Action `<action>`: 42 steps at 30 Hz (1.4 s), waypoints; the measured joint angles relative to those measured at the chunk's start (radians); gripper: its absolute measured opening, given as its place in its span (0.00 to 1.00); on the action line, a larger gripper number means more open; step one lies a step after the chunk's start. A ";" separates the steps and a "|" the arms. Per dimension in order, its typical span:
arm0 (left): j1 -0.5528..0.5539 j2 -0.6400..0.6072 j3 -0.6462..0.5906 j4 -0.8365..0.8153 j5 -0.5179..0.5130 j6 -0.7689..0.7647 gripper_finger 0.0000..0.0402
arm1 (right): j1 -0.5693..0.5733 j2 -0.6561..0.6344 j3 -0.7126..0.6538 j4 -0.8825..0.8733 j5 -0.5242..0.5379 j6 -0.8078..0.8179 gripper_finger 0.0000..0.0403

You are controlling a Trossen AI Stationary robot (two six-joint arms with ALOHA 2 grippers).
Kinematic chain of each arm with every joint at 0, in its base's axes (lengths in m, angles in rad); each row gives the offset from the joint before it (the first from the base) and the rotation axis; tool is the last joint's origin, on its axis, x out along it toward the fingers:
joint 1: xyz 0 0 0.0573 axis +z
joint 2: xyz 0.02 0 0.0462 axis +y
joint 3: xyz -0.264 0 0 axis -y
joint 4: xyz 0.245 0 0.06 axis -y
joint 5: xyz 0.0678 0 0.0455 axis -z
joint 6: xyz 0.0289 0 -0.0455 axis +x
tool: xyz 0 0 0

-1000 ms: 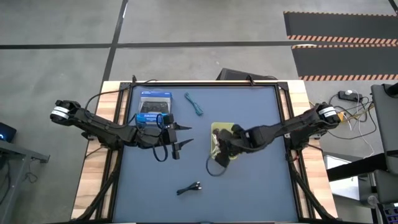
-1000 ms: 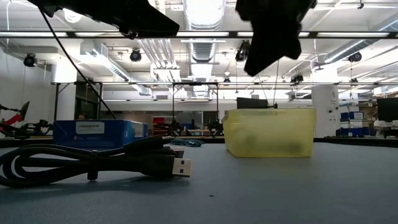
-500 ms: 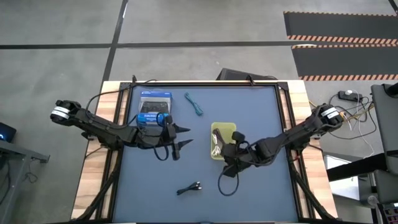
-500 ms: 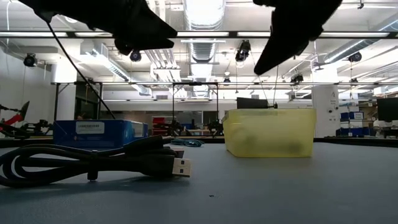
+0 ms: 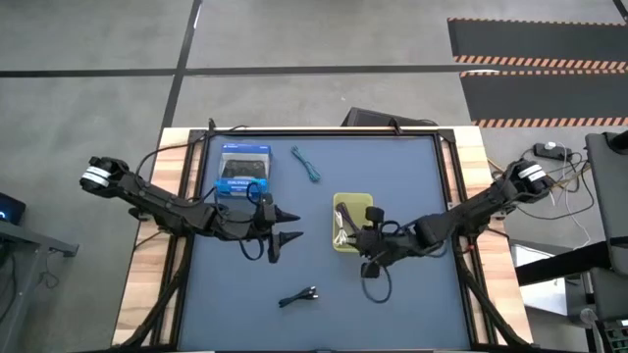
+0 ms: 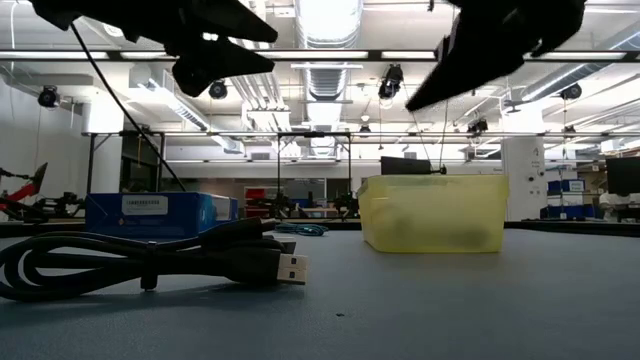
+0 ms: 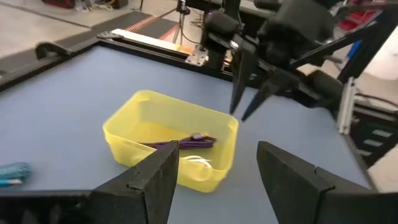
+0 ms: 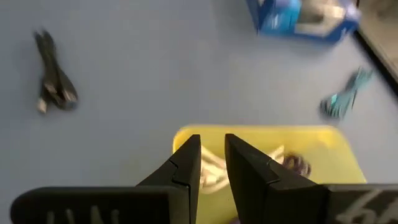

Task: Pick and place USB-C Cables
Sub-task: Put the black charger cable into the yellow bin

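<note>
1. A dark blue table top (image 5: 412, 294) framed in pale wood stands on a grey concrete floor.
2. A translucent yellow plastic bin (image 5: 350, 204) at centre holds the white cable (image 8: 214, 167) and the dark purple cable (image 7: 186, 142).
3. The teal-blue cable (image 5: 308, 165) lies beside the blue cardboard box (image 5: 241, 173); the black cable (image 5: 299, 295) lies near the front edge.
4. The left gripper (image 5: 285, 234) hovers between box and bin, fingers half open, empty.
5. The right gripper (image 5: 365, 241) hangs by the bin's front corner, fingers narrowly parted, empty.
</note>
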 joint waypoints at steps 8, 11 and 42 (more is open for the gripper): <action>-0.042 0.000 0.006 0.002 -0.001 -0.080 0.50 | -0.006 -0.184 -0.218 0.438 -0.032 -0.221 0.16; -0.044 0.000 0.011 0.001 -0.011 -0.104 0.50 | -0.027 -0.242 -0.279 0.552 -0.095 -0.259 0.16; -0.193 0.368 0.317 -0.332 0.047 -0.341 0.50 | -0.079 -0.473 -0.414 0.666 -0.139 -0.405 0.16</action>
